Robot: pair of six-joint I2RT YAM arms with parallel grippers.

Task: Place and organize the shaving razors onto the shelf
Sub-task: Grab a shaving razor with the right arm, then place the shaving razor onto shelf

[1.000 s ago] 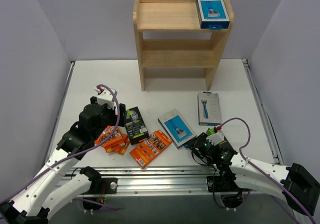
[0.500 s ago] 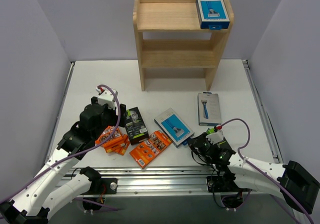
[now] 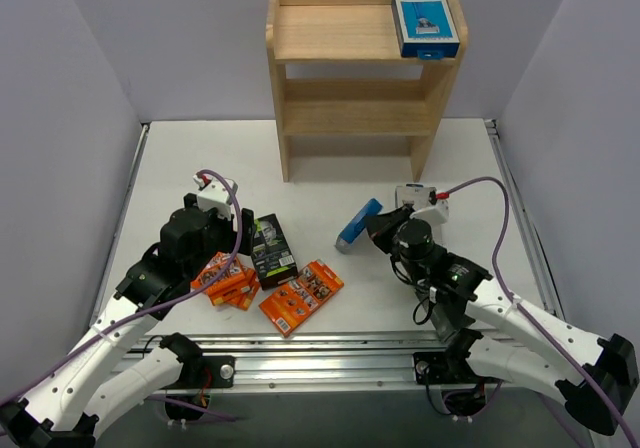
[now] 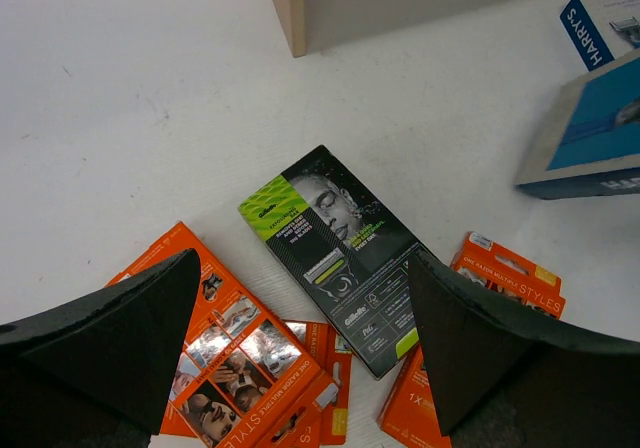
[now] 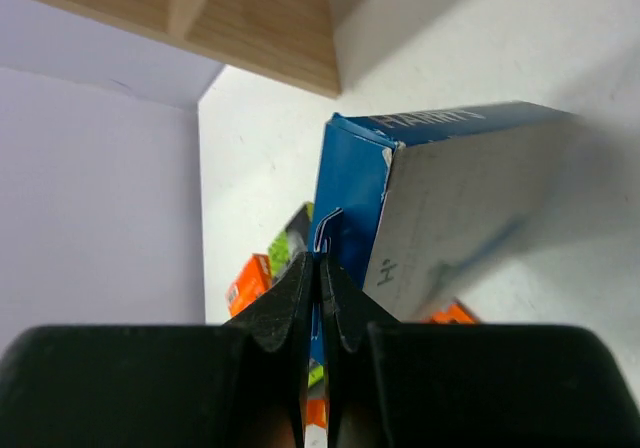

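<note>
A: Pinching a thin edge of a blue-and-white cardboard razor box [image 5: 355,183], the right gripper [image 5: 320,268] has its fingers pressed all but together. The box hangs tilted just ahead of the tips. Cannot tell whether its low corner touches the white table [image 3: 200,158].
B: Left gripper [image 4: 305,263]?
A: Fingers spread wide, nothing held. Below the gap between them lies a black-and-lime-green razor box [image 4: 340,258]. Flat orange razor packs [image 4: 230,348] lie heaped under both fingers.
B: Beyond the fingers?
A: A second blue-and-white box [image 4: 605,13], flat on the table past the lifted one. Farthest off, the light wooden three-tier shelf [image 3: 340,33].
B: Its contents?
A: Top tier: a third blue-and-white box [image 3: 426,23] at the right end. Middle tier shows nothing; lowest mostly hidden.
B: Progress?
A: Early, I judge. One shelved, one in hand, the rest waiting.
</note>
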